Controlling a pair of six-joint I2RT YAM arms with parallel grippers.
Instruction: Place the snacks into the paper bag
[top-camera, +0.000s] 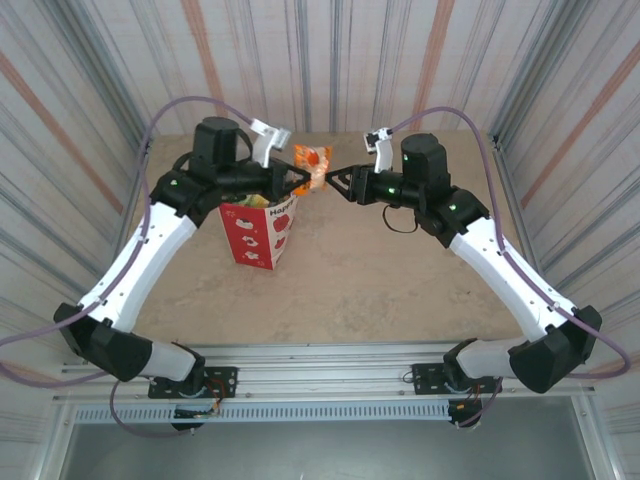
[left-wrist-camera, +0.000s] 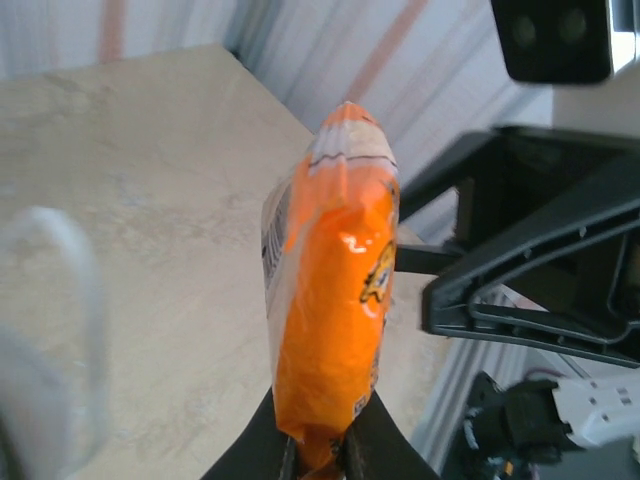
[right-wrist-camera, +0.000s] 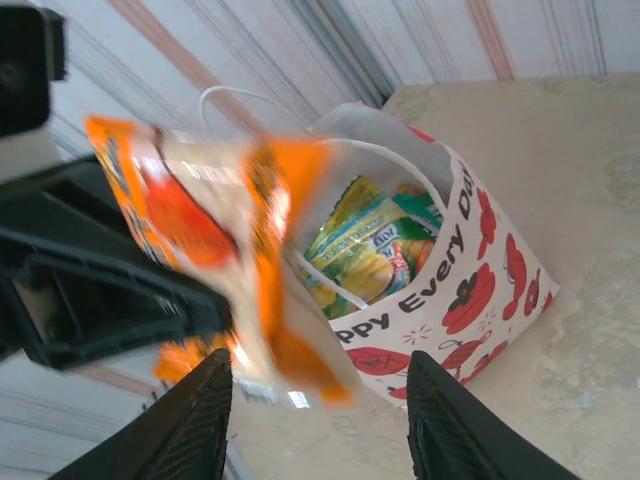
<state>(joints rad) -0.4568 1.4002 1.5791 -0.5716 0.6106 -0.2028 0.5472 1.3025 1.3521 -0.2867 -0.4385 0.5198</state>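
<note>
Above the table, just right of the paper bag (top-camera: 258, 235), an orange snack packet (top-camera: 313, 165) hangs in the air. My left gripper (top-camera: 298, 180) is shut on the packet's left side; in the left wrist view the packet (left-wrist-camera: 335, 330) stands up out of the left gripper (left-wrist-camera: 320, 455). My right gripper (top-camera: 338, 184) faces it from the right and is open, with its jaws apart from the packet (right-wrist-camera: 200, 230); nothing lies between the tips of the right gripper (right-wrist-camera: 320, 420). The red and white bag (right-wrist-camera: 470, 290) stands upright with green-yellow and teal snacks (right-wrist-camera: 375, 250) inside.
The bag's thin white handles (right-wrist-camera: 235, 95) stick up by the packet. Striped curtain walls (top-camera: 330, 60) close in the table's back and sides. Bare beige tabletop (top-camera: 400, 290) lies to the right of and in front of the bag.
</note>
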